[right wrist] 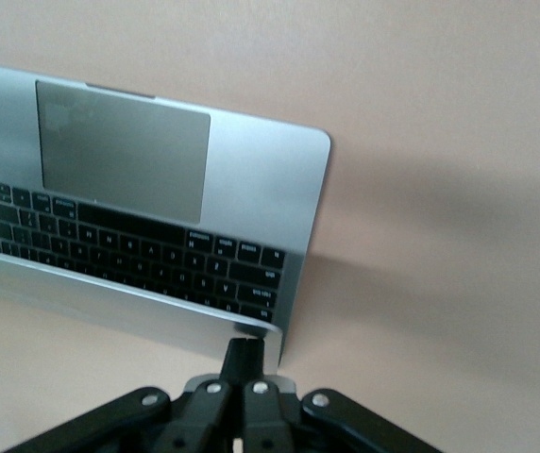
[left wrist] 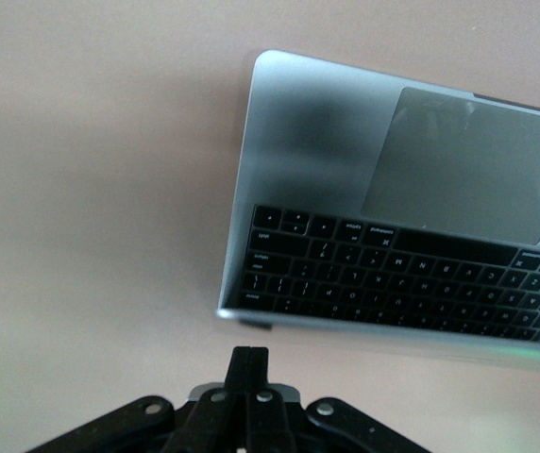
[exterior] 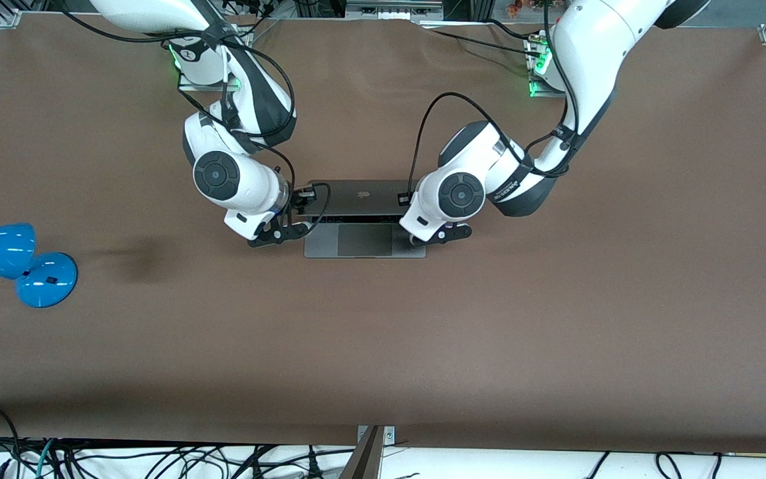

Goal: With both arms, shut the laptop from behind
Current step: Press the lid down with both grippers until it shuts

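Laptop (exterior: 364, 219) sits mid-counter, roughly centred between the two arms' ends and closer to the edge where the arm bases stand than to the front camera's edge. Space-grey metal shell, black keyboard, large trackpad, light apple logo on the lid. The lid is partly folded: from the front view its back faces up and hides most of the keyboard, with the trackpad and palm rest showing on the camera side. Both wrist views look over the lid's top edge at keys and trackpad. Left claw (exterior: 448, 234) is pinched shut, fingers (left wrist: 249, 363) pressed together, at the lid's top edge by the laptop's corner toward the left arm's end; contact with the lid not clear. Right claw (exterior: 290, 231) is also pinched shut, fingers (right wrist: 245, 357) together, right at the lid's top edge by the corner toward the right arm's end. Neither is holding anything. Counter (exterior: 423, 346) has a plain brown matte covering. A glossy blue lamp (exterior: 14, 263) lies near the edge at the right arm's end. Loose black cables (exterior: 157, 459) run along the floor below the camera-side edge; aluminium frame rails show at the corners.
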Motion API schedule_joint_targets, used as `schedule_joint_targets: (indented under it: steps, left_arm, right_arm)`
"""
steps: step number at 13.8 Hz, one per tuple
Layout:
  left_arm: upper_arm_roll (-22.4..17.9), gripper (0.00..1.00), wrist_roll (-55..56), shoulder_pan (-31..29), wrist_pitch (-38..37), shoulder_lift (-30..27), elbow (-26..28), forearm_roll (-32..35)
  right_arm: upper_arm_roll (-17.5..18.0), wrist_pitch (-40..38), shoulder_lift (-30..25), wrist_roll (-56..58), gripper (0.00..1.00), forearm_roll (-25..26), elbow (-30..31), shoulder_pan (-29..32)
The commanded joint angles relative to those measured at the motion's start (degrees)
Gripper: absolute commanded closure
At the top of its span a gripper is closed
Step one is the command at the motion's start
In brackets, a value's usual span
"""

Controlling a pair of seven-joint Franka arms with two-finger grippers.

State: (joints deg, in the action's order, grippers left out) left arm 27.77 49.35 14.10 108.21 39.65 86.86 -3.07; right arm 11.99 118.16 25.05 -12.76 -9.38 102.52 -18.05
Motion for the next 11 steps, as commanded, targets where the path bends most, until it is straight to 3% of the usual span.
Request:
schedule_joint_targets:
  steps: [1, 11]
  left_arm:
    - [-1.1, 1.0, 0.6, 1.5, -0.4, 2.1, -3.4, 1.5]
    - [-2.7, 1.0, 0.1, 1.9, 0.5, 4.6, -5.9, 1.5]
  right_arm:
    - [0.0, 2.3, 1.7, 0.7, 1.0, 0.7, -1.4, -0.4]
    - [-1.5, 8.9, 5.5, 5.8, 1.0, 0.7, -1.6, -0.5]
